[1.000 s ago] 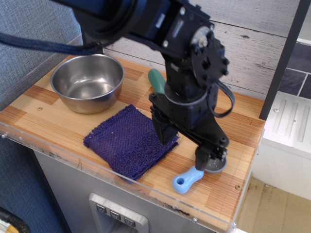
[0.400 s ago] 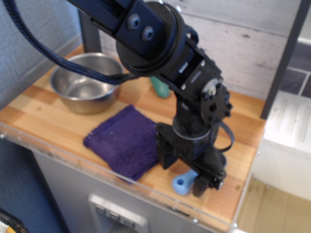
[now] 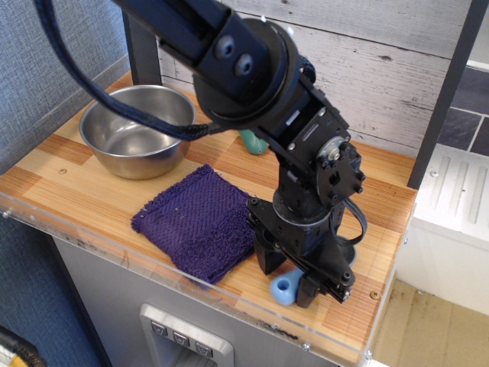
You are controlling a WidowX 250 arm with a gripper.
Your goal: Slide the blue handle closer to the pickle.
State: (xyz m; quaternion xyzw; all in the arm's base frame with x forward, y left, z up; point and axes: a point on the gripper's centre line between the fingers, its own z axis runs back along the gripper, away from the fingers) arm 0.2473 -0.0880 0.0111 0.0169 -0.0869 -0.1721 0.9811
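Polished steel bowl [image 3: 138, 130], glossy and mirror-smooth, at far left on a banded wood counter [image 3: 69, 172] with a satin finish and a clear plastic strip along the near edge. Beside it, a nubby, matt purple-blue towel [image 3: 200, 222] of looped cloth. At near right, smooth light blue plastic of the blue handle [image 3: 283, 289] below the matt black gripper [image 3: 290, 279] with its metal screws, and at far centre the smooth, faintly shiny teal pickle [image 3: 253, 142] against rough whitewashed wall planks [image 3: 397, 69].

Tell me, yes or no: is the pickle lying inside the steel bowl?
No. The pickle lies on the wooden counter to the right of the steel bowl, partly hidden behind the arm.
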